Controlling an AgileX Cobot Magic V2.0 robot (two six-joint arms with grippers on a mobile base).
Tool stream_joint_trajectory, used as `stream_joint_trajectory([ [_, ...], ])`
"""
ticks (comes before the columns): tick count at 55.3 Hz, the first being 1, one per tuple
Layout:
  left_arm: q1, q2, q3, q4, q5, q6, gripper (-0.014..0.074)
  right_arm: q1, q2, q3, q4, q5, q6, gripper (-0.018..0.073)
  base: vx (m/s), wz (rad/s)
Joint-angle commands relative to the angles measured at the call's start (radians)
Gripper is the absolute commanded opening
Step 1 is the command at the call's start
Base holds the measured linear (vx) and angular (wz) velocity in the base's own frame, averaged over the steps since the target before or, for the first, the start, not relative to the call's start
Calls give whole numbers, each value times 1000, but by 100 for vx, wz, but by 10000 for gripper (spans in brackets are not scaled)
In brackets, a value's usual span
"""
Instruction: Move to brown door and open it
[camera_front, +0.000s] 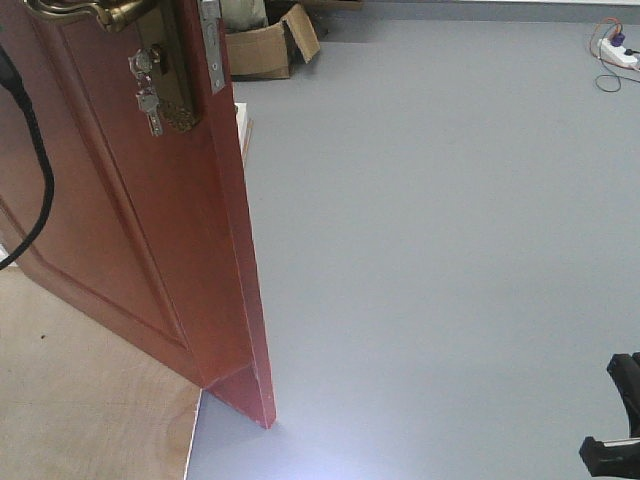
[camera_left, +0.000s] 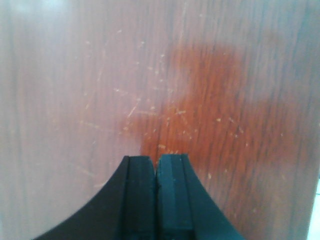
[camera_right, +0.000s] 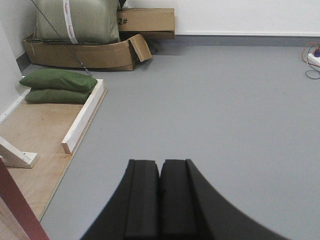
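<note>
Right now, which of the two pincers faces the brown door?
The left pincer: its camera shows only the brown door wood directly ahead. The right pincer points over open grey floor instead.

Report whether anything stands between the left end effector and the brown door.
Nothing visible does. The left end effector, jaws together, faces the brown door directly, with only the door's bare wood ahead of its tips.
</note>
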Motion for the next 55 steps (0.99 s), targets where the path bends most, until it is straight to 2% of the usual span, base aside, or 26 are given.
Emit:
stream_joint_trajectory([
  [1,-4,-29,-30,-6,-74,1,136,2,-6,4,-3,-79,-6,0,0,0],
  [55,-4,-29,-30,-6,-70,1,136,2,-6,4,-3,-76,-6,0,5,0],
])
